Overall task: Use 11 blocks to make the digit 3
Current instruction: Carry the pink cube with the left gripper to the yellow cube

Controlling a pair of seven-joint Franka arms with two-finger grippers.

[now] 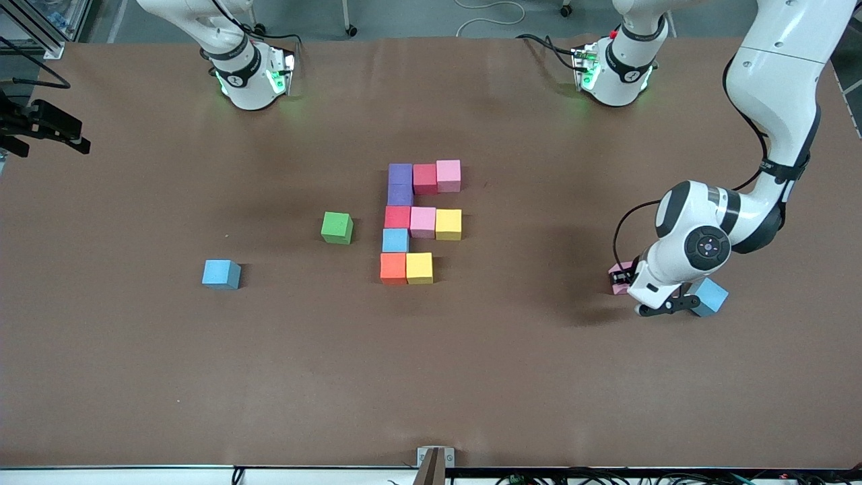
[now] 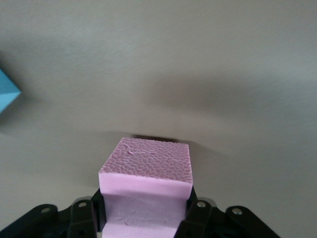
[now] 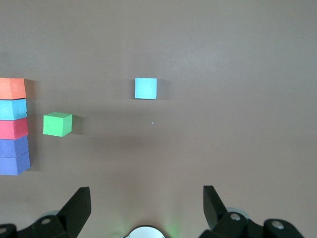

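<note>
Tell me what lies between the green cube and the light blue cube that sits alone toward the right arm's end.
Nothing: in the front view, only bare brown table separates the green cube from that light blue cube.

We see a brown table | grey floor past its top edge | white cable lying there

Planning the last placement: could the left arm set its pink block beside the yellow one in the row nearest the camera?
Probably yes: left gripper grips the pink block, and bare table lies between it and the yellow block.
</note>
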